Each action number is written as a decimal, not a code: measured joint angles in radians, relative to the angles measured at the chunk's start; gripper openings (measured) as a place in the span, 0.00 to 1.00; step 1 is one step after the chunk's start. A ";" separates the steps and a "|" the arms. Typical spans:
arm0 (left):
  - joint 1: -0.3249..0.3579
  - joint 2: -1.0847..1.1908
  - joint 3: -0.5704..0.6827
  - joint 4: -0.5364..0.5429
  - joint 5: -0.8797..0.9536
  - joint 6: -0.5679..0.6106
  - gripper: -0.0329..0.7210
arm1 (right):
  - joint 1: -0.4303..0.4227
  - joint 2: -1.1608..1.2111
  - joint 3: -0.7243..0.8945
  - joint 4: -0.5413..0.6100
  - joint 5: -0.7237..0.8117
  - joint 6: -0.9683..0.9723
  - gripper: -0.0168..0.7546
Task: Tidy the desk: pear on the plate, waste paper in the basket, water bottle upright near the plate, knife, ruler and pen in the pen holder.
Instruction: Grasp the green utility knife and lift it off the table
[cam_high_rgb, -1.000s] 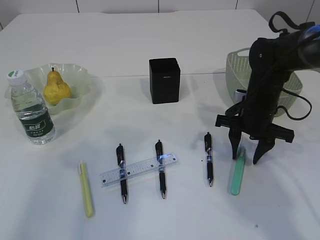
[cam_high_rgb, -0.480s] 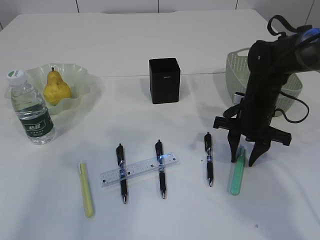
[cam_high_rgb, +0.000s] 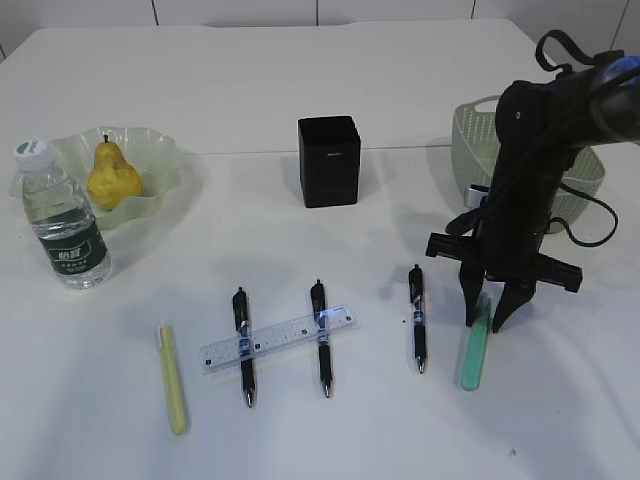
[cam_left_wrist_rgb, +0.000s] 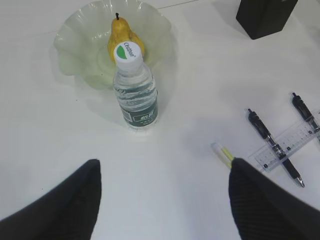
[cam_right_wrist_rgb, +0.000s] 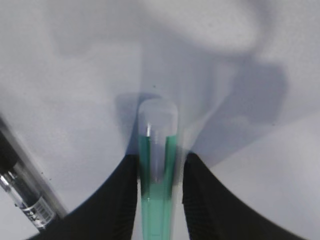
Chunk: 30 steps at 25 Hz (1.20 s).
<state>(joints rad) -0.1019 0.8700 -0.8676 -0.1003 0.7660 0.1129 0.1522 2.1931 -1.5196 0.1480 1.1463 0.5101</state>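
My right gripper (cam_high_rgb: 488, 322) points straight down and straddles the capped end of a green knife (cam_high_rgb: 473, 352) lying on the table. In the right wrist view its fingers (cam_right_wrist_rgb: 125, 190) flank the knife (cam_right_wrist_rgb: 159, 150) with thin gaps, so it is open. My left gripper (cam_left_wrist_rgb: 165, 162) hangs open and empty above bare table. The pear (cam_high_rgb: 112, 178) lies in the plate (cam_high_rgb: 165, 150), with the water bottle (cam_high_rgb: 68, 235) upright beside it. The ruler (cam_high_rgb: 280, 340) lies across two black pens (cam_high_rgb: 243, 345). The pen holder (cam_high_rgb: 328, 160) stands at the centre back. The waste paper is hidden.
The basket (cam_high_rgb: 470, 140) stands behind my right arm. A third black pen (cam_high_rgb: 417, 330) lies just left of the green knife. A yellow knife (cam_high_rgb: 173, 378) lies at the front left, also seen by the left wrist camera as a yellow knife (cam_left_wrist_rgb: 222, 152).
My right gripper's fingers have narrowed around the green knife's end and sunk slightly. Nothing else has moved.
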 joint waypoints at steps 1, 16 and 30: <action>0.000 0.000 0.000 0.000 0.000 0.000 0.79 | 0.000 0.000 0.000 0.000 0.000 0.000 0.33; 0.000 0.000 0.000 0.000 0.001 0.000 0.79 | 0.000 0.000 0.000 0.000 0.000 -0.002 0.22; 0.000 0.000 0.000 0.000 0.001 0.000 0.79 | 0.000 -0.002 0.000 -0.022 0.017 -0.065 0.22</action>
<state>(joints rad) -0.1019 0.8700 -0.8676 -0.1003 0.7667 0.1129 0.1522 2.1913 -1.5196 0.1261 1.1636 0.4456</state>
